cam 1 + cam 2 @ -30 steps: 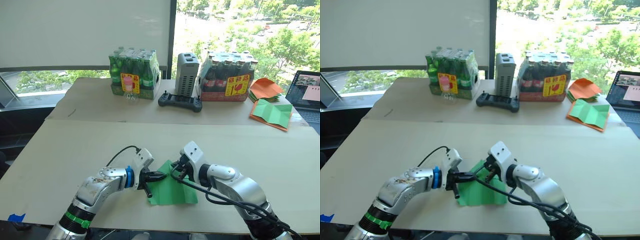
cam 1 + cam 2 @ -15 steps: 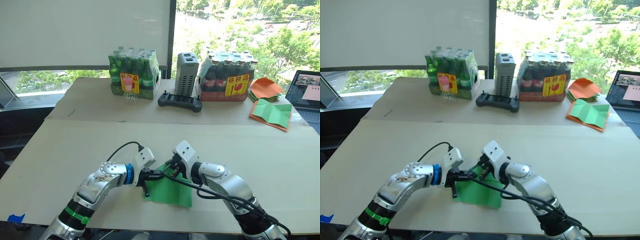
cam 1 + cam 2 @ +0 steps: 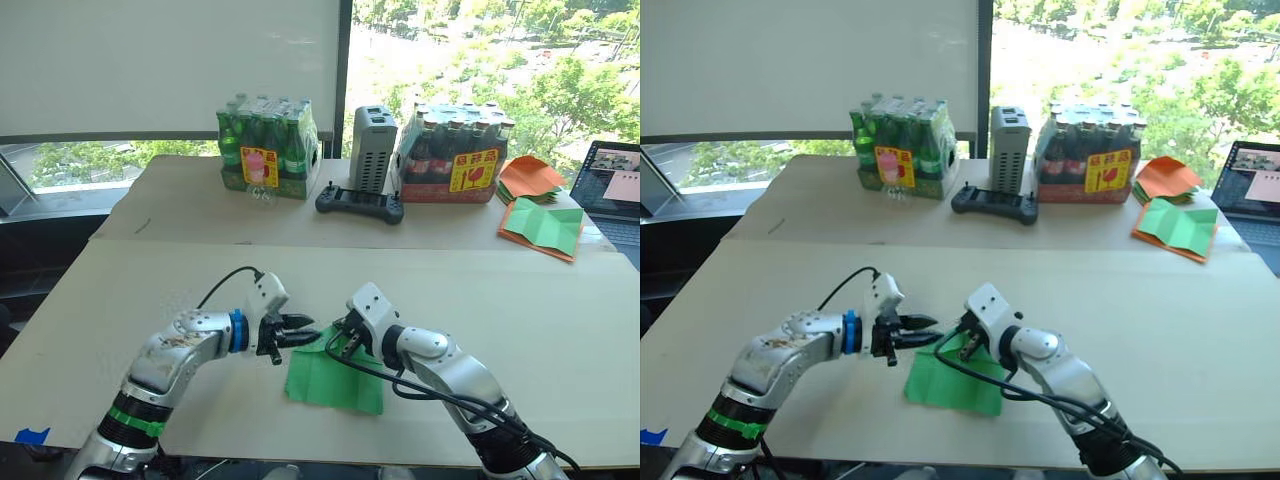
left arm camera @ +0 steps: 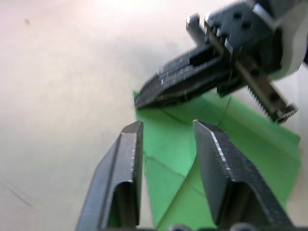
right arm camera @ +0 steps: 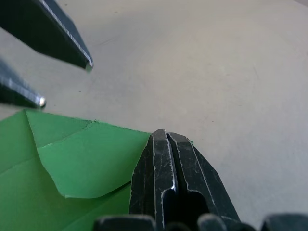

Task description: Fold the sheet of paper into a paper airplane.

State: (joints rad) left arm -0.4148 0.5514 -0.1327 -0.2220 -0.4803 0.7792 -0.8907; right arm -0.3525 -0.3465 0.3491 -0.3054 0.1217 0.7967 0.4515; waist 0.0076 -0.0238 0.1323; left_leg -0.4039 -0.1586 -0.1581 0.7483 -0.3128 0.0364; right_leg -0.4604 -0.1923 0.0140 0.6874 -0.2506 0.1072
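The sheet of paper (image 3: 335, 378) is bright green and lies flat near the table's front edge, with crease lines and one corner flap folded over (image 5: 91, 159). My right gripper (image 3: 336, 344) is shut, its fingertips (image 5: 166, 139) resting on the sheet's far edge by a corner. My left gripper (image 3: 311, 331) hovers open just left of that corner, its fingers (image 4: 126, 159) apart over the paper and pointing at the right gripper. Nothing is between them. No paper airplane shape shows; the sheet is still a folded rectangle.
At the back stand a pack of green bottles (image 3: 266, 148), a grey box (image 3: 372, 148), a black controller (image 3: 360, 204) and a pack of dark bottles (image 3: 455, 152). Orange and green papers (image 3: 541, 228) and a laptop (image 3: 614, 185) lie at the far right.
My left gripper has risen a little over the sheet and opened. The right gripper and the sheet have shifted slightly left.
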